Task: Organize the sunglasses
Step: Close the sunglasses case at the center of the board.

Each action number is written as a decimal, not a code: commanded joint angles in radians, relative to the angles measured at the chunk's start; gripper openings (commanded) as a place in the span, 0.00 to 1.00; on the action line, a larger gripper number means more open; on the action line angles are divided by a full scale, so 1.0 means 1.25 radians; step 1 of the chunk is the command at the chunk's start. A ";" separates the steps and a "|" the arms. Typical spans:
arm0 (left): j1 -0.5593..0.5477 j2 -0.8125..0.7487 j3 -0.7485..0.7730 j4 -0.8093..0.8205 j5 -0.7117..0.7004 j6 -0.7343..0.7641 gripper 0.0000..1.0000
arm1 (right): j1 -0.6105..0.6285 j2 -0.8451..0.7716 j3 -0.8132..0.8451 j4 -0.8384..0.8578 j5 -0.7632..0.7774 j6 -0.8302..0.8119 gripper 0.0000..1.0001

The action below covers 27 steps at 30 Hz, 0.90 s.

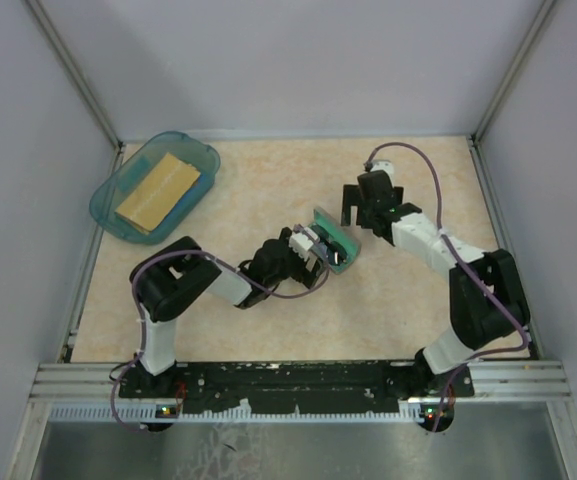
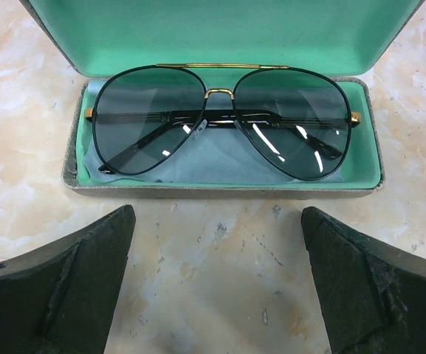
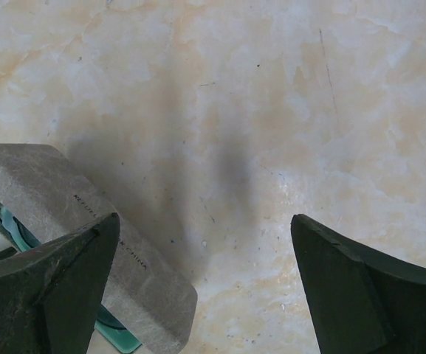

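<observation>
Left claw (image 2: 218, 214) hangs wide open with nothing in it. Just ahead of its fingertips the sunglasses (image 2: 220, 122) lie folded inside the open case (image 2: 220, 190), lenses up on a pale blue cloth (image 2: 220, 158). Right claw (image 3: 205, 217) is spread empty too, over bare bench (image 3: 272, 110), the grey lid (image 3: 65, 192) just beside and partly under one finger. Only the lid looks left to shut, and there's the danger: a one-sided push could skid the light case along the bench, or the lid could pinch a frame sitting proud.
</observation>
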 commanded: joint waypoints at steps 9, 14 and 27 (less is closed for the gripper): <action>-0.007 0.050 0.036 0.005 0.023 -0.022 1.00 | 0.011 0.025 0.026 0.023 -0.019 -0.023 0.99; -0.006 0.055 0.042 0.000 0.025 -0.022 1.00 | 0.039 0.034 0.023 0.023 -0.008 -0.020 0.99; -0.006 0.062 0.058 -0.015 0.023 -0.027 1.00 | 0.079 0.032 -0.016 0.038 0.001 0.007 0.99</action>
